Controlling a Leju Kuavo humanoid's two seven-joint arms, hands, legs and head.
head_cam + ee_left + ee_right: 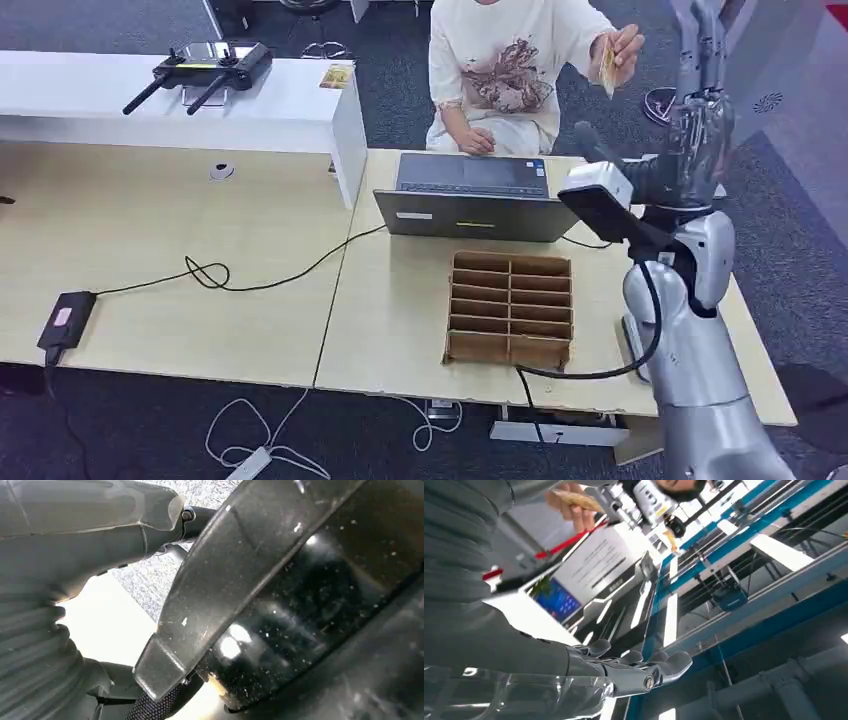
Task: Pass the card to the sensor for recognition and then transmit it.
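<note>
Card (607, 66) held up in a person's hand (625, 47) at the far right, just beside the robot's raised right hand (705, 40).

Robot's right arm reaches up and forward over the right end of the table (400, 310); in the right wrist view its right hand (634, 667) holds nothing, fingers (672, 664) stretched out and slightly apart, and the person's hand (574, 507) with the card (576, 499) sits apart from them. The person sits at the far side behind an open laptop (470, 195). A cardboard divider box (511, 309) with rows of compartments stands near the table's front edge, just this side of the laptop. The left hand (75, 555) shows in the left wrist view as grey cover and thumb; whether its fingers are spread or curled cannot be told. A black cable (250, 280) trails across the left table to a small black device (66, 318), and a drone controller (205, 65) lies on the white counter (290, 110) at far left.
</note>
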